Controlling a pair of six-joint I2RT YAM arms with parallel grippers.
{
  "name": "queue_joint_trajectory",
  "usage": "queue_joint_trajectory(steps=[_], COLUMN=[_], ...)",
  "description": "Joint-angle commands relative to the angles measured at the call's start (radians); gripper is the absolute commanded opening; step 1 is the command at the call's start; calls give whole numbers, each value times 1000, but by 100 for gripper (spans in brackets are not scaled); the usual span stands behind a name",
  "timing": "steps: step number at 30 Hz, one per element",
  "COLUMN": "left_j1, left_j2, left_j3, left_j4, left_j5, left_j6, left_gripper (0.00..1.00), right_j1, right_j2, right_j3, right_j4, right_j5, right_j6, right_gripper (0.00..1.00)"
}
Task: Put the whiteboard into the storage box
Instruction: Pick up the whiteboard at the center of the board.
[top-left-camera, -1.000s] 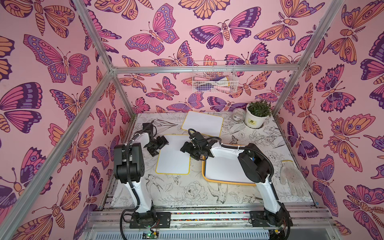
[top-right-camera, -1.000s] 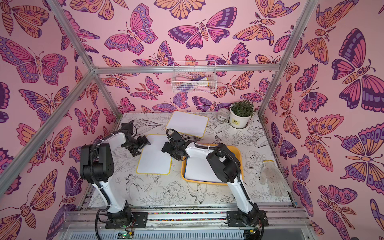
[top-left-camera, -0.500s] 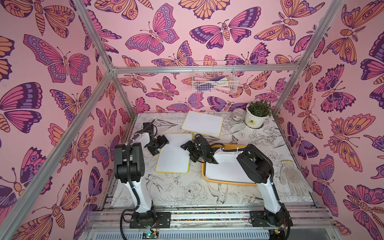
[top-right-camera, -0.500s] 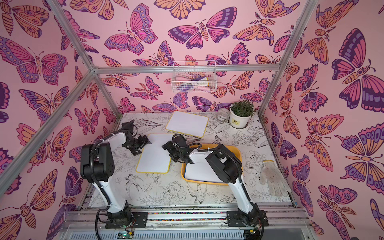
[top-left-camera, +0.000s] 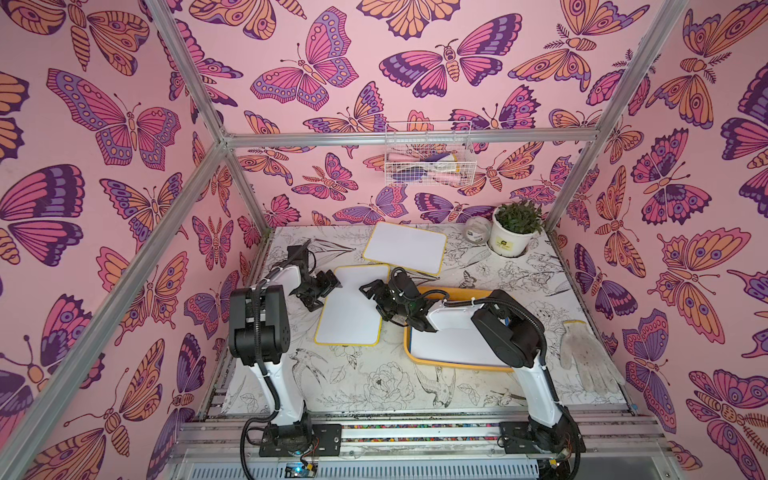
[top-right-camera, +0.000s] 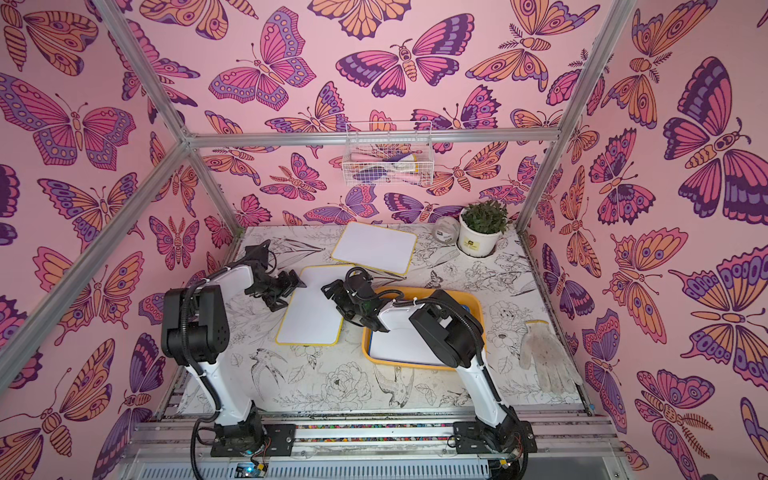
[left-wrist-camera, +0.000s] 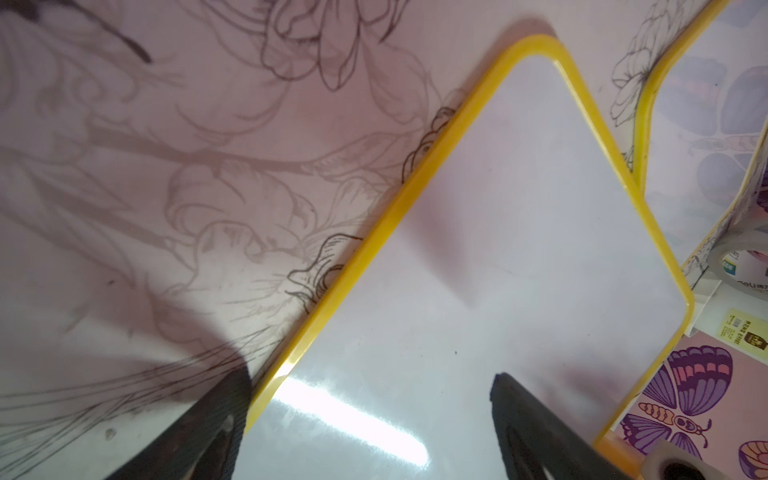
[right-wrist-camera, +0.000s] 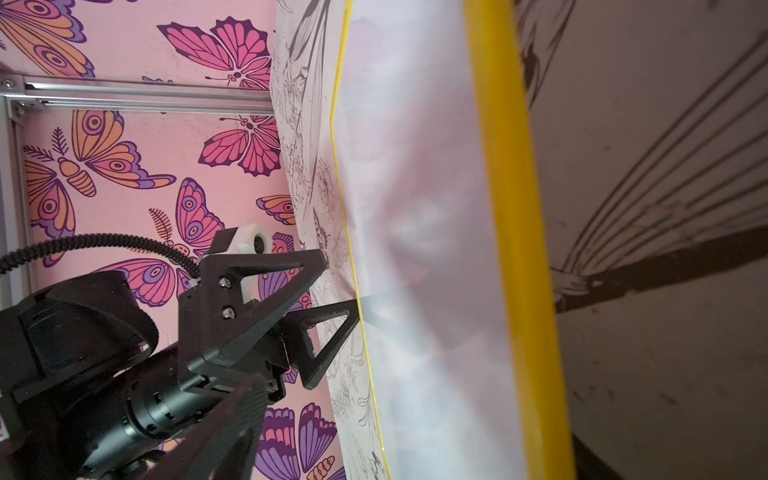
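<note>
Gaping wide, left tool (top-left-camera: 326, 295) and right tool (top-left-camera: 377, 302) flank the whiteboard (top-left-camera: 349, 322), gripping nothing.

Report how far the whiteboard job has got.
Done: a white board seems to lie in the storage box. In hand: the left gripper and right gripper, both open, flank the middle whiteboard, which lies flat. Left: grip it, move it in; the far whiteboard too.

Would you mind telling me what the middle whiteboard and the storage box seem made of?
Middle whiteboard: probably glossy laminate in a yellow plastic frame; it shows a glare streak. Storage box: likely smooth orange-yellow moulded plastic, with a rounded rim.
</note>
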Motion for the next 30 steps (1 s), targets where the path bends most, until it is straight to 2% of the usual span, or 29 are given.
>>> queue_joint_trajectory(steps=[1,6,14,22,30], left_j1=[0,9,24,29,34], left_j2=[42,35,27,24,22], left_j3=[-50,-52,-53,-57,-58], left_j4=[-79,-76,-76,-72,-72], left_j5=[31,31,35,39,37], left_j6=[-28,-32,-37,-39,-41], left_gripper=[93,93,93,93,93], right_j1=[14,22,35,37,37], right_j2=[-35,-59,-105,-116,-123], right_j3=[16,16,-1,-10,-15], right_j4=[111,115,123,118,75], right_j5=[37,59,91,101,104], right_j6=[-17,-44,-79,-81,-88], right_gripper=[83,77,63,38,21])
